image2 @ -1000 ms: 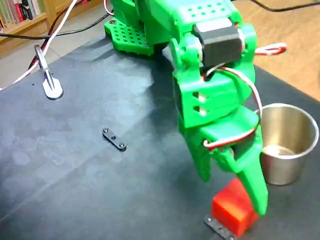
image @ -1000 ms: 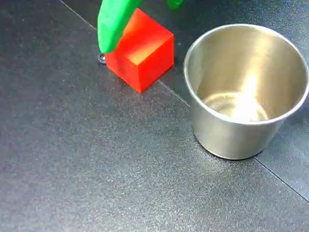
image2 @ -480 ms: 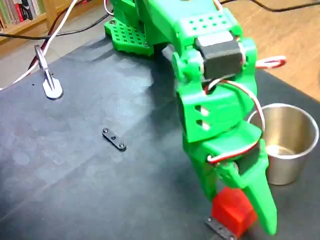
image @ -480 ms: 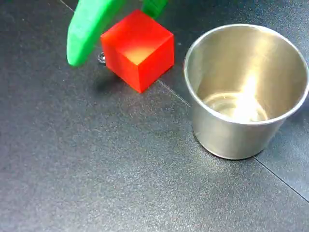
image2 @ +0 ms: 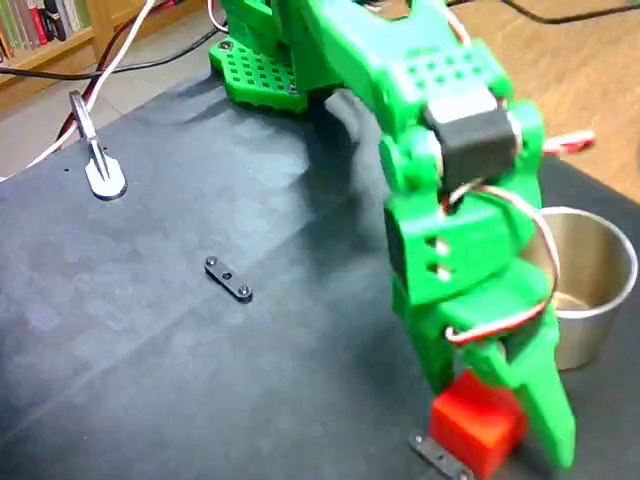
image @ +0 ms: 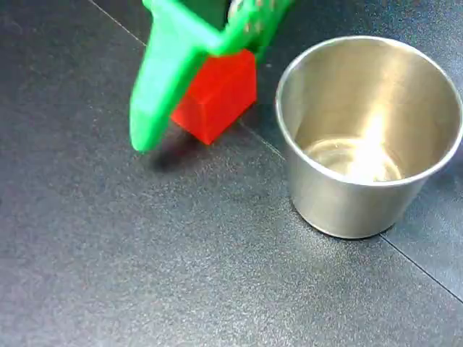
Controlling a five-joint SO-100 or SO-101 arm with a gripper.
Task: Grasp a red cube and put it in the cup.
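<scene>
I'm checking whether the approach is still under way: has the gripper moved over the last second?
Yes. In a fixed view the gripper has swung down and forward over the red cube, its long finger tip reaching further from the seam; the cup stays put.

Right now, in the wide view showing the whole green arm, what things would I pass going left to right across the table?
A grey metal clip, then a small black bar with two holes, then the red cube under the gripper, then the cup.
</scene>
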